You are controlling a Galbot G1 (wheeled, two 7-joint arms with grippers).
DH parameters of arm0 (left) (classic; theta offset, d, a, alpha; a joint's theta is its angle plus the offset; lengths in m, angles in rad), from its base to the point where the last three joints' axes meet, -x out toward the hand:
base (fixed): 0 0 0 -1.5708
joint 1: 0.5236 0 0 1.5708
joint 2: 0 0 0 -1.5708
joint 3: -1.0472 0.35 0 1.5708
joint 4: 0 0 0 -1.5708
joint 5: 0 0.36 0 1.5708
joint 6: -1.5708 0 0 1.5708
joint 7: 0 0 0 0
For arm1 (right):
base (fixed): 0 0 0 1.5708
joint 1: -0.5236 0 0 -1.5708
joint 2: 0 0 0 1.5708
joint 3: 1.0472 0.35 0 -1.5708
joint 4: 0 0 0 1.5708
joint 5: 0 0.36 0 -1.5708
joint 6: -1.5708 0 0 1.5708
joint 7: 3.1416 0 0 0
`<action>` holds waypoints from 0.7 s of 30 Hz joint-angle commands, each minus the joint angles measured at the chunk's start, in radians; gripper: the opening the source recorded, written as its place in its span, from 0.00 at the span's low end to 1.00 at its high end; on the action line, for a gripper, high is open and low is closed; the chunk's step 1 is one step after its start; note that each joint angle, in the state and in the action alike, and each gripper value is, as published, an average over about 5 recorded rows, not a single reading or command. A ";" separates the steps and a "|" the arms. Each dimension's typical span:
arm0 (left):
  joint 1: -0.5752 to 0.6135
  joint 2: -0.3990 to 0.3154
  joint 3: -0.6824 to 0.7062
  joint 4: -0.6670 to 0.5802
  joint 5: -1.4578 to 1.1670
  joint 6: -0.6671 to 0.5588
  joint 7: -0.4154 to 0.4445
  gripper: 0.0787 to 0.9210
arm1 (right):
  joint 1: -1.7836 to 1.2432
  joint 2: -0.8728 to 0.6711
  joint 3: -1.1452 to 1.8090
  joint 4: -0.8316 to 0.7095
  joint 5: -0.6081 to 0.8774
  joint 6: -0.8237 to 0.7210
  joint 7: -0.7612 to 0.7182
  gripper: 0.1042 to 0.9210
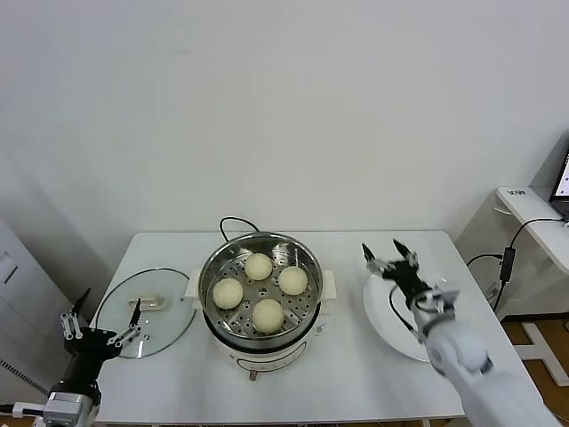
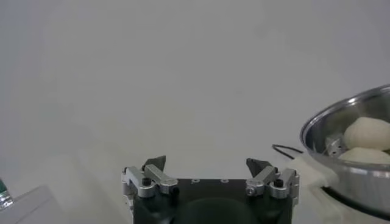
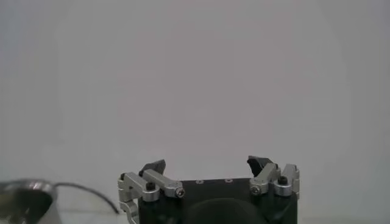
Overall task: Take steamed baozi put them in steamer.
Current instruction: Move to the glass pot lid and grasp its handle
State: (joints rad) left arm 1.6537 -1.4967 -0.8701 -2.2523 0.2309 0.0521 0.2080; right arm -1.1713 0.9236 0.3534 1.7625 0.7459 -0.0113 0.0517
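Observation:
The steel steamer (image 1: 260,331) stands mid-table with several cream-white baozi on its perforated tray: one at the back (image 1: 259,266), one at the right (image 1: 292,280), one at the left (image 1: 228,293), one at the front (image 1: 268,315). My right gripper (image 1: 388,255) is open and empty, raised above the flat white plate (image 1: 384,316) to the right of the steamer. My left gripper (image 1: 102,314) is open and empty, raised at the table's left over the glass lid (image 1: 151,322). The left wrist view shows the steamer's rim (image 2: 341,122) and two baozi (image 2: 367,133).
The glass lid with its white handle (image 1: 148,304) lies flat left of the steamer. A black cord (image 1: 233,222) runs behind the steamer. A second white table with cables (image 1: 524,222) stands at the far right. The white plate holds nothing.

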 commanded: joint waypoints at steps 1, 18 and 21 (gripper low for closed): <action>-0.001 0.039 -0.023 0.113 0.209 -0.156 0.005 0.88 | -0.498 0.167 0.371 0.254 -0.168 -0.028 -0.058 0.88; -0.198 0.197 -0.012 0.534 0.974 -0.487 -0.132 0.88 | -0.580 0.236 0.412 0.281 -0.176 -0.022 -0.086 0.88; -0.258 0.186 -0.002 0.608 1.014 -0.493 -0.169 0.88 | -0.602 0.242 0.426 0.291 -0.183 -0.021 -0.103 0.88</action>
State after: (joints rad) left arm 1.5456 -1.3523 -0.8920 -1.9086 0.8767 -0.3231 0.1315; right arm -1.6725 1.1248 0.7023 2.0065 0.5934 -0.0304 -0.0250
